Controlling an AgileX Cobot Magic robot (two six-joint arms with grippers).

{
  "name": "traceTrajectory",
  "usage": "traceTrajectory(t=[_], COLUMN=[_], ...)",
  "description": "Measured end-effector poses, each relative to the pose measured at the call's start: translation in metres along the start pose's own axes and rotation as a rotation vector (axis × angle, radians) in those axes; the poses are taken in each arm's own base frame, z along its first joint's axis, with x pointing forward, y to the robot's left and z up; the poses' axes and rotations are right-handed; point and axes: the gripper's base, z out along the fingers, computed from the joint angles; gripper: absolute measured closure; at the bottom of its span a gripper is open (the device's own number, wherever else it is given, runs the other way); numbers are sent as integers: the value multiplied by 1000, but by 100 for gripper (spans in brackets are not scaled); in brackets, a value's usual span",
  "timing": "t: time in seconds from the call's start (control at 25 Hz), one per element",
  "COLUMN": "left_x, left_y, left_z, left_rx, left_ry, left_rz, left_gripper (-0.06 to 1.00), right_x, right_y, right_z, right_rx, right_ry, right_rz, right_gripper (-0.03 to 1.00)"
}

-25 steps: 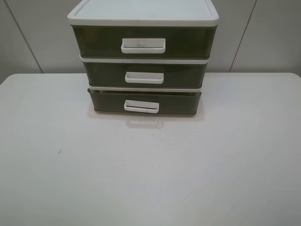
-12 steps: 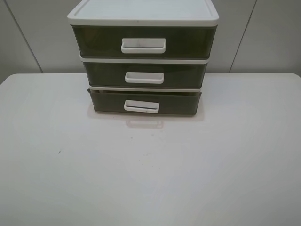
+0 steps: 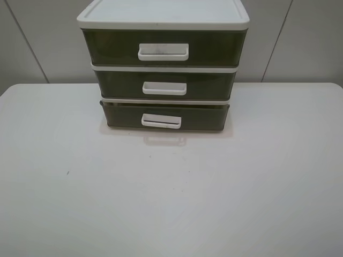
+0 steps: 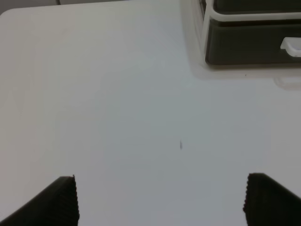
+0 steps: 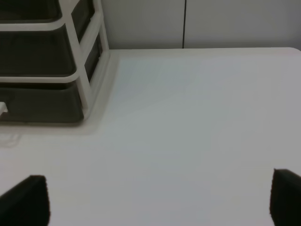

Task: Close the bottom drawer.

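A white-framed three-drawer unit [image 3: 163, 16] stands at the back middle of the table. Its bottom drawer [image 3: 123, 115], smoky brown with a small white loop handle [image 3: 161, 121], sticks out a little past the frame. The drawer's corner shows in the left wrist view [image 4: 249, 44] and in the right wrist view [image 5: 42, 103]. My left gripper [image 4: 160, 200] is open over bare table, short of the drawer. My right gripper [image 5: 160, 197] is open over bare table, to the right of the unit. Neither arm shows in the exterior view.
The middle drawer [image 3: 118, 84] and the taller top drawer [image 3: 110, 47] sit flush in the frame. The white table [image 3: 171, 193] has a small dark speck [image 3: 67, 172] on its left part. A grey panelled wall [image 3: 300, 43] stands behind the unit.
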Motion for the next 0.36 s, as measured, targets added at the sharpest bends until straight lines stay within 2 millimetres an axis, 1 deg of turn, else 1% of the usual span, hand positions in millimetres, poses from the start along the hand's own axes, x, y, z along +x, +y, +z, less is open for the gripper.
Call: traceTrajectory(t=[0.36], left_x=[0], left_y=[0], left_z=[0], left_rx=[0], left_ry=[0], left_rz=[0], left_gripper=[23], right_x=[0], right_y=[0], right_z=[0], right_rx=[42], right_ry=[0], right_rz=[19], right_gripper=[15])
